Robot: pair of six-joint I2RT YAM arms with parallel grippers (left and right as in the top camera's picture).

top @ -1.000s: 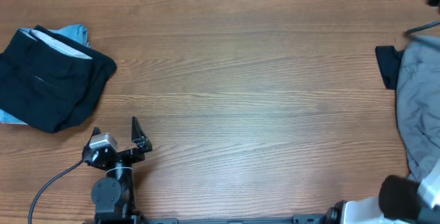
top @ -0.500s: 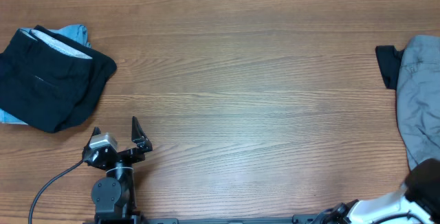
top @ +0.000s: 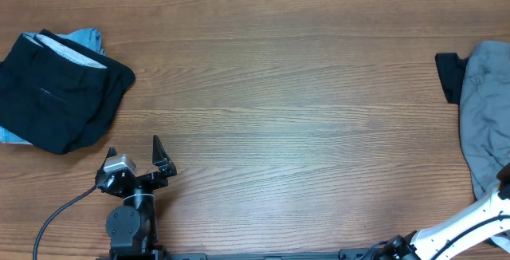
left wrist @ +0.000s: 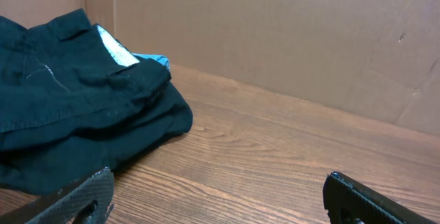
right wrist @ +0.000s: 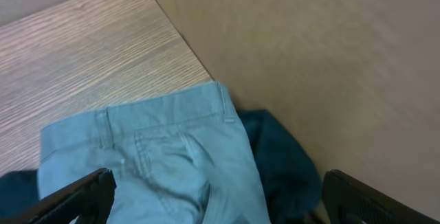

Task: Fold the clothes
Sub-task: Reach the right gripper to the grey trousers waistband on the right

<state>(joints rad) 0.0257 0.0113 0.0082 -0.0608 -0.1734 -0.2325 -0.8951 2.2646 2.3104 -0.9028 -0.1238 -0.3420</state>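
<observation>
1. The right gripper (right wrist: pixel 216 183) hung spread wide and empty over the grey garment (top: pixel 486 108) at the right edge of the frame; I judged that a pinch from there could have caught the dark piece (top: pixel 449 76) beneath it too, and dragged both.
2. The grey garment lay rumpled close to the wall (right wrist: pixel 309 59), partly out of the overhead frame; a tug at one corner could have bunched it instead of spreading it, or knocked the fingers against the wall.
3. The left gripper (top: pixel 134 148) sat released, holding nothing, at lower left, near the black pile (top: pixel 60 92) at upper left with the blue one (top: pixel 84 38) peeking from under it; a stray sweep could have upset that stack.
4. The arms stood well apart, bare table (top: pixel 279 92) between them; a one-handed lift could have let the grey garment sag and crease wrongly.
</observation>
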